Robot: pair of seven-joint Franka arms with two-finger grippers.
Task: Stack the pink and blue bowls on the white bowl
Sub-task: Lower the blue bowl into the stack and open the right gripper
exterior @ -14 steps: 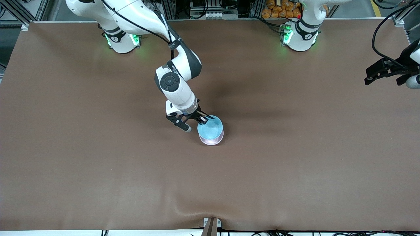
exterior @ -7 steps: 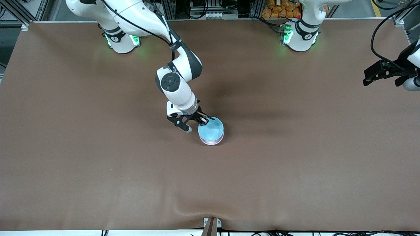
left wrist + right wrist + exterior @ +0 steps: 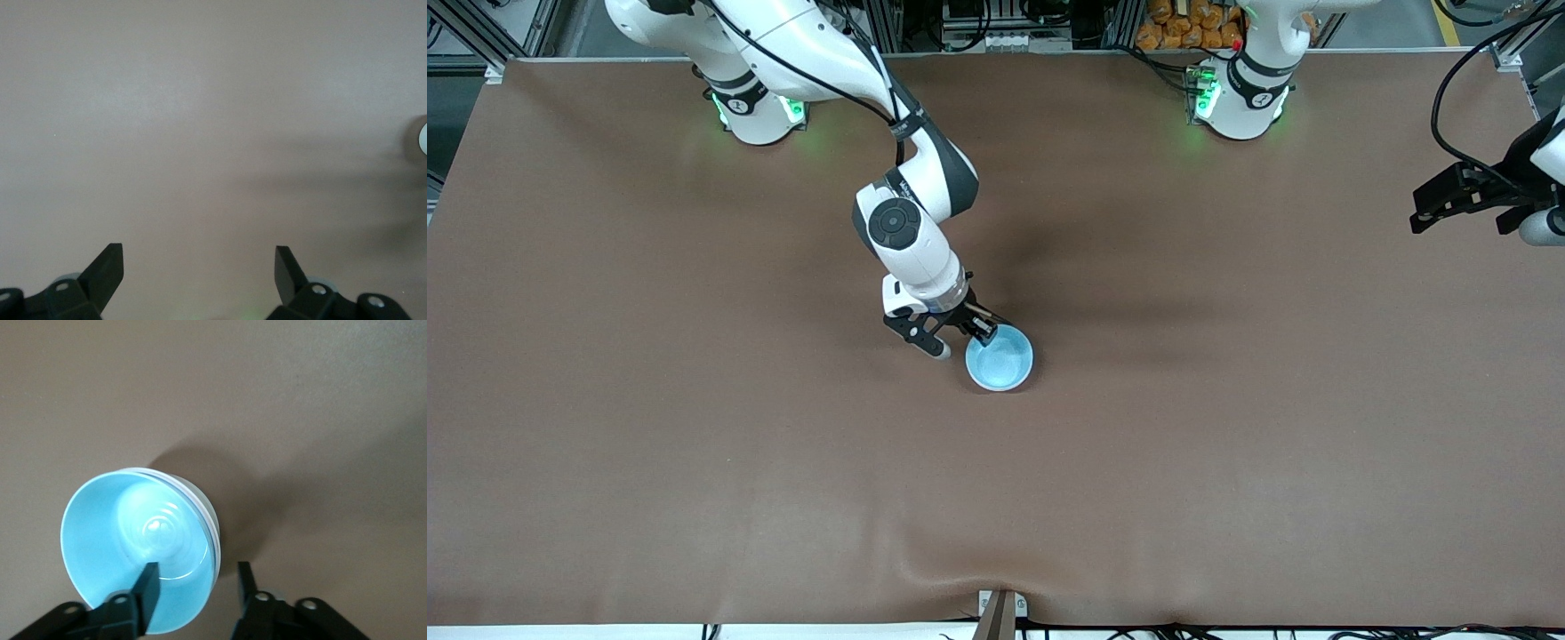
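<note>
The light blue bowl (image 3: 1000, 359) (image 3: 137, 547) sits nested on a stack in the middle of the table. Under its rim only a thin pale edge of a lower bowl (image 3: 203, 507) shows, and I cannot tell whether that is the pink bowl or the white bowl. Both are otherwise hidden. My right gripper (image 3: 966, 342) (image 3: 197, 577) is open and low, with one finger inside the blue bowl and one outside its rim, on the side toward the right arm's base. My left gripper (image 3: 1465, 212) (image 3: 199, 253) hangs open and empty over the table's edge at the left arm's end, waiting.
The brown table cover (image 3: 694, 400) has a wrinkle at its near edge (image 3: 951, 578). The two arm bases (image 3: 756, 111) (image 3: 1240, 98) stand along the back edge. A black cable (image 3: 1449, 98) loops above the left gripper.
The right gripper has opened and let go of the blue bowl's rim. The blue bowl has dropped level into the stack, hiding the pink bowl that showed beneath it. The left arm barely moved.
</note>
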